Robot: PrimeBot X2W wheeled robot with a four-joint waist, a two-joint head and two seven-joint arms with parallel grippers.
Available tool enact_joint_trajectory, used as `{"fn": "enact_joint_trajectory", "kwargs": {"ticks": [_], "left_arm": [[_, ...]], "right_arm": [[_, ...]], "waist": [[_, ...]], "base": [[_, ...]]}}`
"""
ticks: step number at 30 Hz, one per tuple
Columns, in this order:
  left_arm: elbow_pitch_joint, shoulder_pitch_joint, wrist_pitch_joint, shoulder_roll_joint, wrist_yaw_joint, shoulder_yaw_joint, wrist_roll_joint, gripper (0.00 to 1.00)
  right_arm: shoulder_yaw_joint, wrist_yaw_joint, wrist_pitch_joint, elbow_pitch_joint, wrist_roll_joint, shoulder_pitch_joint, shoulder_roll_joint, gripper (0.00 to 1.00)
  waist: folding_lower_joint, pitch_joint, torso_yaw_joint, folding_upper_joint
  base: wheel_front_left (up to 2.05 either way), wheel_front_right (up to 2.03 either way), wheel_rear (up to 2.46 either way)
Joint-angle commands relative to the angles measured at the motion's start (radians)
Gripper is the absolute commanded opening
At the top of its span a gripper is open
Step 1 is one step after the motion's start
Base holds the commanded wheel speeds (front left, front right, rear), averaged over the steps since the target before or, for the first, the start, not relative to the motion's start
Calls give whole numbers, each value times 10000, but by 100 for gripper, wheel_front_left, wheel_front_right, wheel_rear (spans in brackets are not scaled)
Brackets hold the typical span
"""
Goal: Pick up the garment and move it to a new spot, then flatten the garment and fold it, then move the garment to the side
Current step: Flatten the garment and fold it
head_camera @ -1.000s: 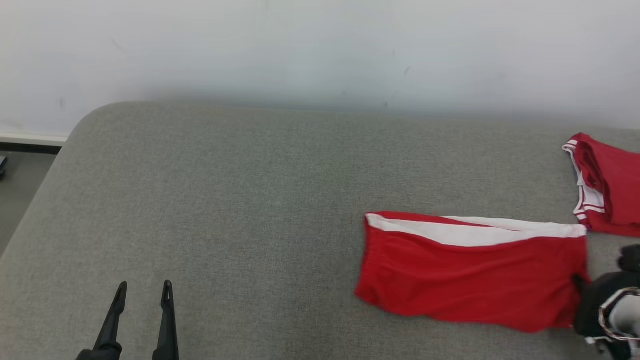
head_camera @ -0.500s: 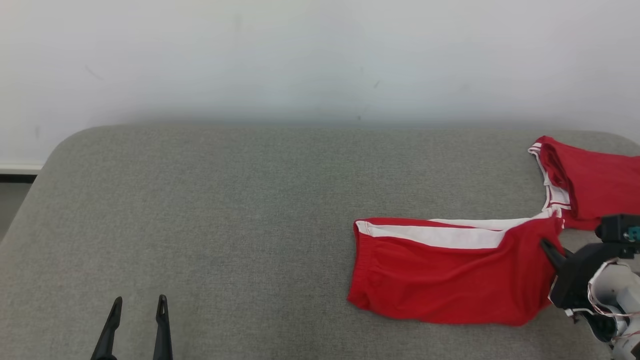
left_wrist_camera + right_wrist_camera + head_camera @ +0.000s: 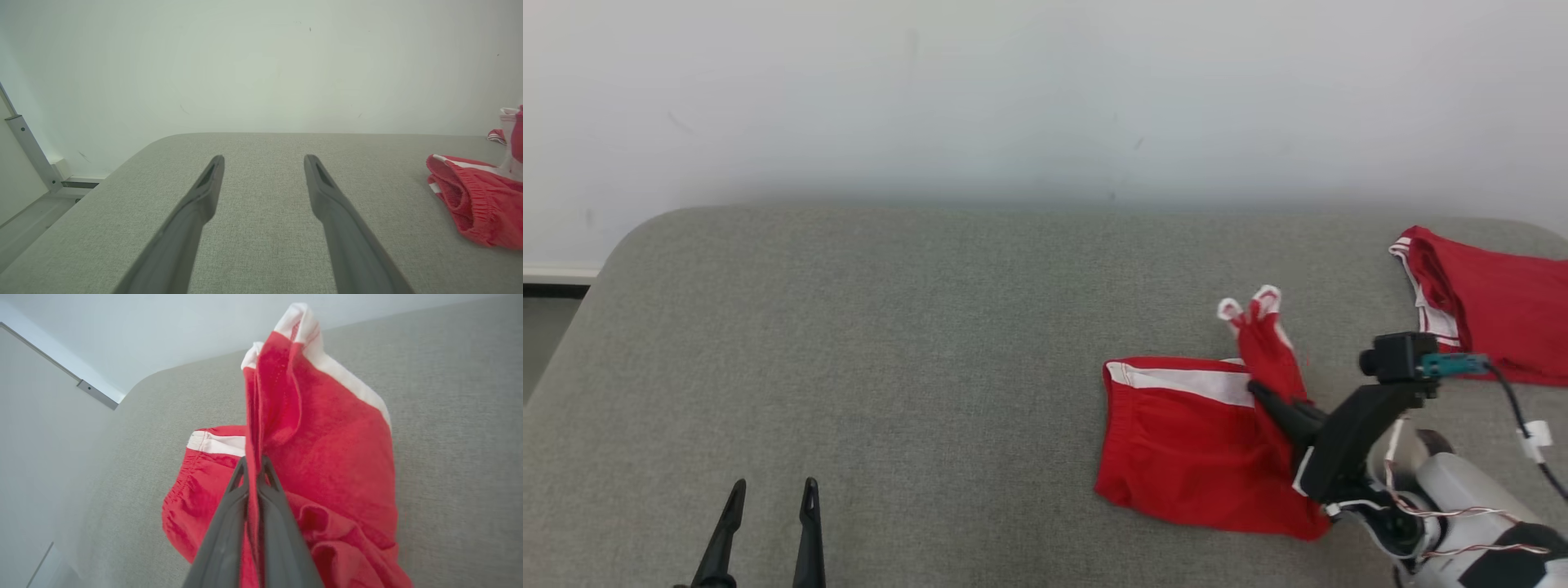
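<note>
right wrist view catches right tool (image 3: 253,462) pinching garment (image 3: 335,457).

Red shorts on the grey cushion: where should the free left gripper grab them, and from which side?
Probably pinch the shorts by the gathered waistband, from the robot's left: it lies flat, facing the left gripper, opposite the hem end the right gripper holds raised.

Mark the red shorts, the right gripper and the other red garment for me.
red shorts (image 3: 1176,441): head view, on the flat red panel.
right gripper (image 3: 254,462): right wrist view, midway between its fingertips, shut on the cloth.
other red garment (image 3: 1503,310): head view, on its red body.
</note>
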Motion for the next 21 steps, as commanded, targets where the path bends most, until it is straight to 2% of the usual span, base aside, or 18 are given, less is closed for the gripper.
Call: {"fn": "enact_joint_trajectory", "kwargs": {"ticks": [1, 8, 13, 21], "left_arm": [[34, -117, -28, -17, -12, -27, -98, 100], [198, -354, -28, -28, 0, -276, -176, 100], [289, -519, -28, -32, -1, -495, -211, 100], [418, -655, -28, -37, -2, -596, -305, 100]], "right_arm": [[4, -29, 65, -71, -13, 51, 203, 0], [-11, -29, 477, 145, -434, -192, 1109, 0], [-328, -27, 824, 1031, -542, -397, 1895, 0], [-364, -29, 810, 1637, -1054, -579, 2364, 0]], "waist": [[0, 82, 121, 0], [0, 309, 569, 0], [0, 460, 863, 0], [0, 542, 1056, 0]], "base": [[0, 0, 0], [0, 0, 0], [0, 0, 0], [0, 0, 0]]}}
